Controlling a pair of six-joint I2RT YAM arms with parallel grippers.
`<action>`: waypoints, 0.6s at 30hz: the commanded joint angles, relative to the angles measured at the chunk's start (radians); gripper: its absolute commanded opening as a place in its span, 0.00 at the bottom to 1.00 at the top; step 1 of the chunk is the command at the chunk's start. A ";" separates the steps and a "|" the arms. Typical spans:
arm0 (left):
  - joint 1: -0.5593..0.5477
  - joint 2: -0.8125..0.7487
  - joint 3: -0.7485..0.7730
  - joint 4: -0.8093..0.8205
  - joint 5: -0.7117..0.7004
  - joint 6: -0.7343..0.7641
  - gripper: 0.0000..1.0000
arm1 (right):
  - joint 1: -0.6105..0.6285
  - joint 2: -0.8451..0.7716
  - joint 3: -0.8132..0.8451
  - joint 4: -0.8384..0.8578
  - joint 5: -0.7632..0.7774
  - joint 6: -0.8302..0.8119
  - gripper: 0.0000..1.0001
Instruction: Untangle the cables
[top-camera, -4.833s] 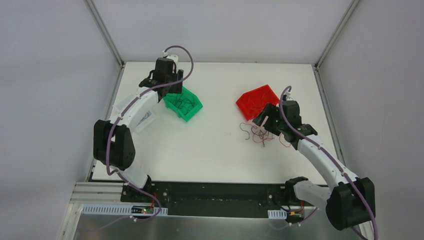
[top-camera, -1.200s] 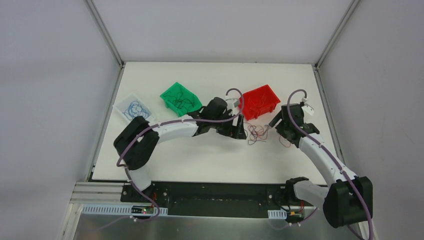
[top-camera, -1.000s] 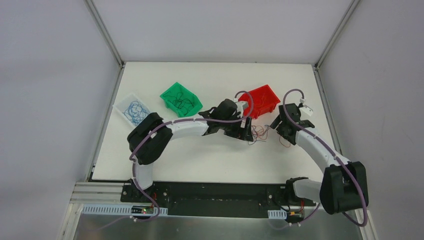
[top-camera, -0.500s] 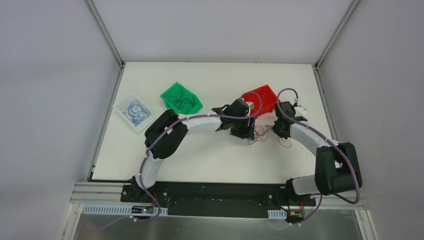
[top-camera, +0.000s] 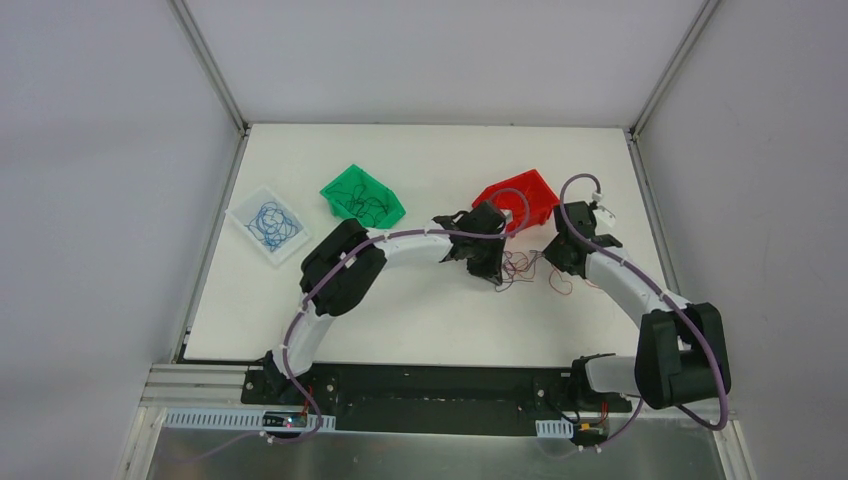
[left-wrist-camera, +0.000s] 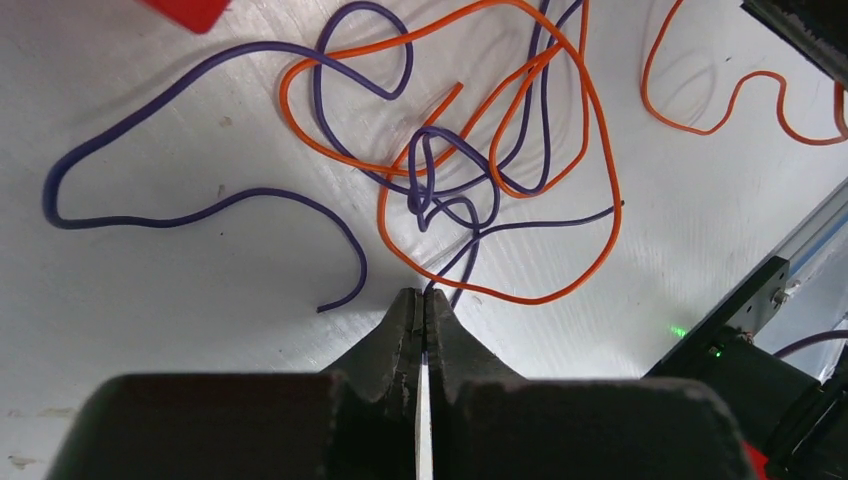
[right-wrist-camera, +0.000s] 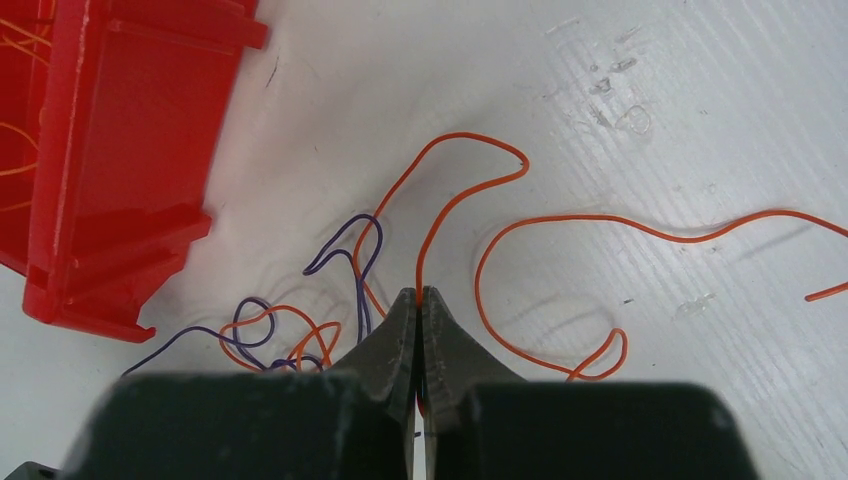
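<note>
The cables lie in a loose orange-and-purple knot on the counter, just in front of the red bin, with both arms bent in on them from either side. The left end effector is pinched shut, apparently on a purple strand that runs out of the knot. The right end effector is pinched shut on an orange strand. Taking one colour from each side looks meant to let the arms draw apart and pull the knot open. A second ago both end effectors were wide open and closing in. Some seconds back the left arm was away over the green bin, and the right worked the pile alone.
</note>
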 joint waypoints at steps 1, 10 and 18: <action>0.041 -0.060 -0.046 -0.058 0.028 0.016 0.00 | -0.012 -0.053 0.033 -0.028 0.017 0.012 0.00; 0.286 -0.465 -0.449 -0.056 0.079 0.048 0.00 | -0.086 -0.253 -0.011 -0.059 0.151 0.070 0.00; 0.497 -0.894 -0.811 -0.054 0.012 -0.022 0.00 | -0.177 -0.396 -0.048 -0.111 0.298 0.161 0.00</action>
